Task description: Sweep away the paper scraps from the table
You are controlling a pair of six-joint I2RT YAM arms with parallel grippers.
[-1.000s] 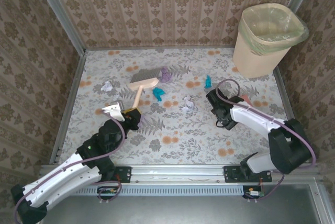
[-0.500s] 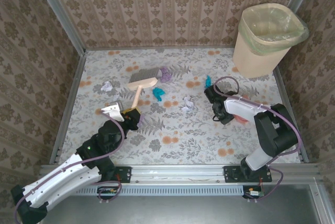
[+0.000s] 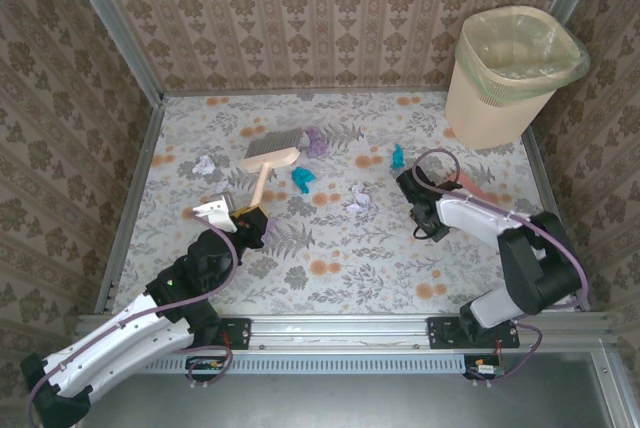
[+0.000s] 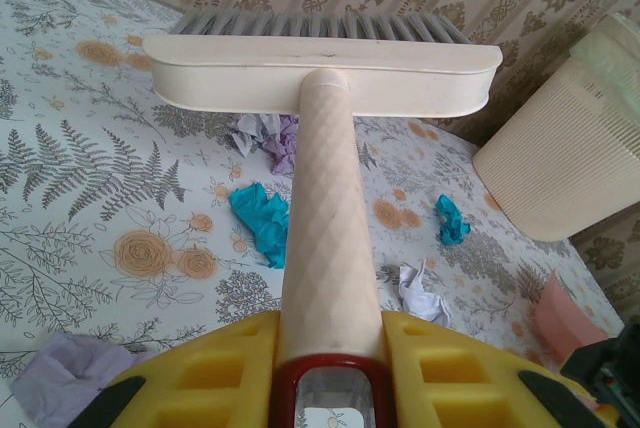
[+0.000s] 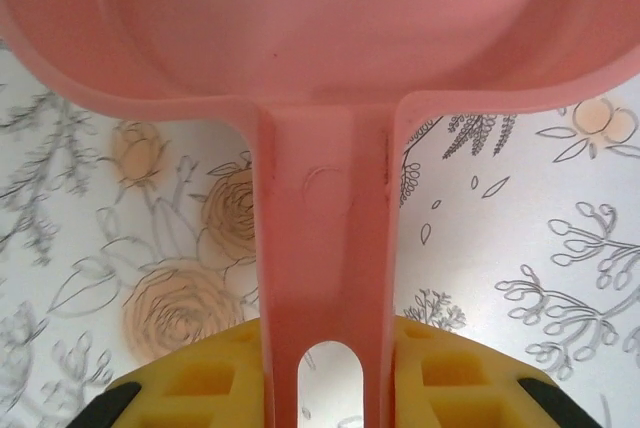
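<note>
My left gripper (image 3: 250, 218) is shut on the cream handle of a brush (image 4: 330, 238). The brush head (image 3: 272, 155) is held out toward the back of the table (image 3: 330, 288). Paper scraps lie ahead of it: a purple wad (image 4: 280, 138) just beyond the head, a teal wad (image 4: 262, 223) beside the handle, another teal wad (image 3: 398, 156), and white wads (image 3: 358, 200) (image 3: 205, 164). My right gripper (image 5: 325, 368) is shut on the handle of a pink dustpan (image 5: 320, 28), whose pan is held just above the table. In the top view this gripper (image 3: 428, 206) is right of the white wad.
A cream waste bin (image 3: 515, 73) with a liner stands in the back right corner. Metal rails (image 3: 130, 208) edge the table, and brown patterned walls rise behind them. A pale lavender scrap (image 4: 60, 388) lies close under my left wrist.
The right forearm folded in toward the middle and swung back out, so the dustpan's pink edge shows again right of the gripper. The brush head shifted very slightly left.
</note>
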